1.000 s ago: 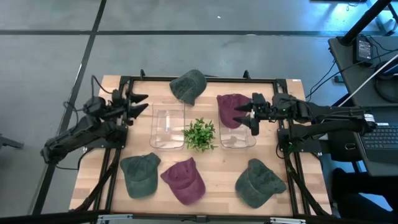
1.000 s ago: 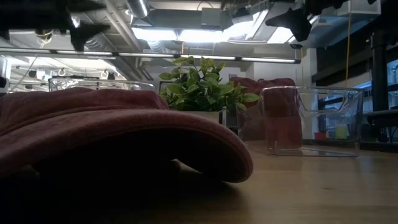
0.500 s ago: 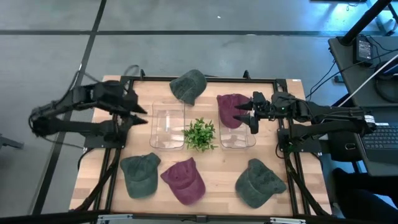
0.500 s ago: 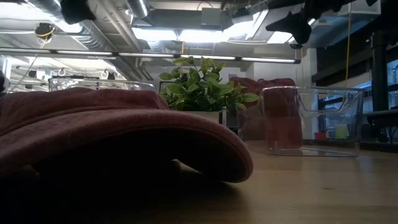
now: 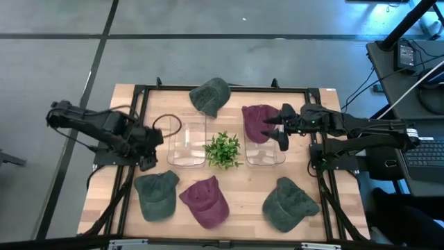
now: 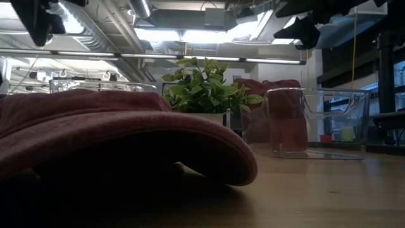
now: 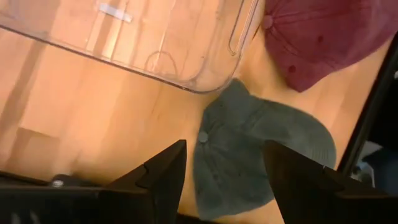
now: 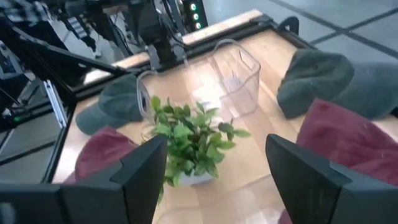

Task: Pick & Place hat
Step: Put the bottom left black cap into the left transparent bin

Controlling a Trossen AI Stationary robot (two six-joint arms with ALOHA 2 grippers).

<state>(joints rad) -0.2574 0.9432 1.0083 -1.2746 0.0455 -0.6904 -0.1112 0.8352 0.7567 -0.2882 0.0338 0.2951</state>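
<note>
On my bench [image 5: 239, 191], centre frame, one maroon hat [image 5: 260, 123] already lies at the right clear bin [image 5: 264, 149], while the left clear bin [image 5: 186, 142] looks empty. My left tool [image 5: 148, 149], fingers spread and empty, hangs left of centre above the lower-left green hat [image 5: 157, 194], my likely next pick; my right tool [image 5: 279, 127], spread, grips nothing beside the maroon hat.
</note>
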